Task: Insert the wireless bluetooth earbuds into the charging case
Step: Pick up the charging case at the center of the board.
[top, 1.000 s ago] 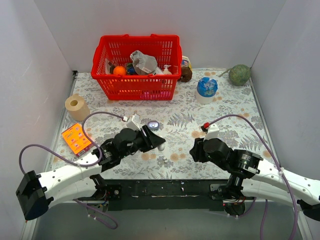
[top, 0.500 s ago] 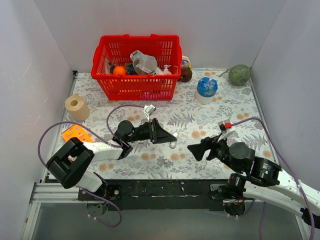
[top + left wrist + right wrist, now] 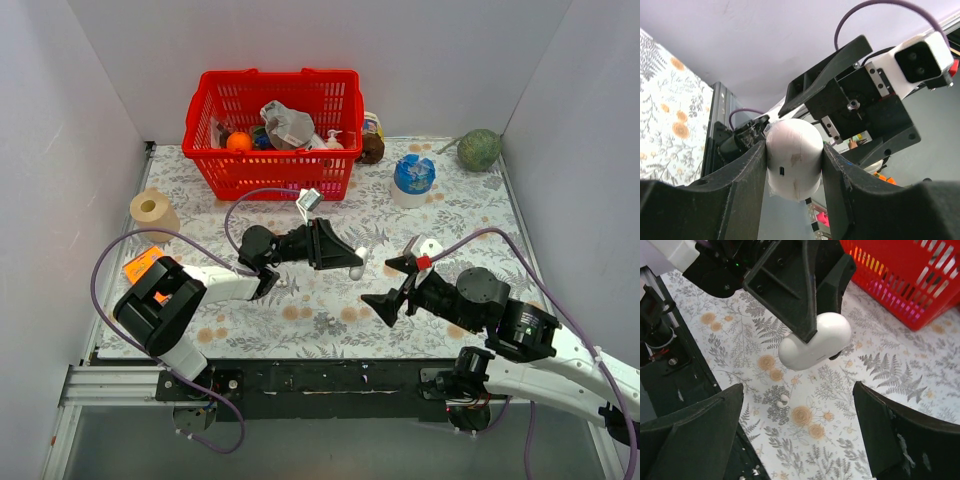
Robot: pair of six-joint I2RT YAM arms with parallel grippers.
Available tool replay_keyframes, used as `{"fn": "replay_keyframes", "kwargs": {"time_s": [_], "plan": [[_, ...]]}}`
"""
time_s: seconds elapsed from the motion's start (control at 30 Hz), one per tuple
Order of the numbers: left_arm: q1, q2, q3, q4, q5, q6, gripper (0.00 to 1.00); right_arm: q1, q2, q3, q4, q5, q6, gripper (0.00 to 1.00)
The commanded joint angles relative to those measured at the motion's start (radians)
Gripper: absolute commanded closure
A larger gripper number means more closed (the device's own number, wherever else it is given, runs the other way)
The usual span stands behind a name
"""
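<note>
My left gripper point(image 3: 352, 266) is shut on a white, egg-shaped charging case point(image 3: 358, 271) with a small port slot, and holds it above the floral cloth. In the left wrist view the case point(image 3: 792, 165) sits clamped between both black fingers point(image 3: 740, 185). In the right wrist view the case point(image 3: 815, 342) hangs from the left fingers point(image 3: 800, 285). My right gripper point(image 3: 392, 284) is open and empty, just right of the case and facing it. Two tiny white earbuds point(image 3: 781, 400) lie apart on the cloth below. No blue-grey case or dark beads show.
A red basket point(image 3: 272, 165) full of items stands at the back, and shows in the right wrist view point(image 3: 910, 285). A tape roll point(image 3: 153, 210) and an orange card point(image 3: 148, 266) lie at the left. A blue-white cup point(image 3: 413, 177) and a green ball point(image 3: 480, 150) are at the back right.
My left gripper has carried the white case to the right and away from the bases. My right gripper has opened, risen and turned its jaws toward the case.
</note>
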Motion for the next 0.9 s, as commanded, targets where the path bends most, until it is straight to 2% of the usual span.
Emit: {"fn": "replay_keyframes", "kwargs": {"time_s": [0.0, 0.13, 0.27, 0.33, 0.4, 0.53, 0.57, 0.63, 0.67, 0.73, 0.8, 0.87], "plan": [[0.008, -0.023, 0.073, 0.266, -0.001, -0.598, 1.0, 0.002, -0.014, 0.056, 0.09, -0.079, -0.229, 0.02], [0.01, -0.021, 0.1, 0.251, 0.025, -0.632, 1.0, 0.002, -0.045, 0.03, 0.139, -0.083, -0.344, 0.02], [0.01, -0.038, 0.096, 0.223, 0.048, -0.626, 1.0, 0.002, -0.152, -0.101, 0.317, -0.107, -0.502, 0.02], [0.01, -0.051, 0.096, 0.21, 0.059, -0.616, 1.0, 0.002, -0.14, -0.088, 0.291, -0.09, -0.548, 0.02], [0.01, -0.065, 0.096, 0.191, 0.079, -0.593, 1.0, 0.002, -0.105, -0.068, 0.288, -0.07, -0.536, 0.02], [0.021, -0.127, 0.089, 0.084, 0.099, -0.472, 1.0, 0.0, -0.073, -0.03, 0.313, 0.027, -0.354, 0.02], [0.025, -0.133, 0.092, 0.082, 0.102, -0.459, 1.0, 0.0, -0.039, -0.007, 0.285, 0.027, -0.265, 0.02], [0.031, -0.125, 0.104, 0.111, 0.128, -0.476, 1.0, 0.0, -0.001, 0.036, 0.222, -0.031, -0.237, 0.03], [0.034, -0.116, 0.112, 0.131, 0.134, -0.506, 1.0, 0.002, 0.022, 0.038, 0.222, -0.109, -0.263, 0.05], [0.036, -0.095, 0.115, 0.18, 0.152, -0.542, 1.0, 0.002, 0.004, -0.023, 0.304, -0.142, -0.309, 0.09], [0.036, -0.09, 0.116, 0.203, 0.165, -0.579, 1.0, 0.002, -0.056, -0.074, 0.386, -0.158, -0.39, 0.09], [0.039, -0.101, 0.106, 0.184, 0.175, -0.577, 1.0, 0.002, -0.067, -0.083, 0.395, -0.177, -0.44, 0.07]]}}
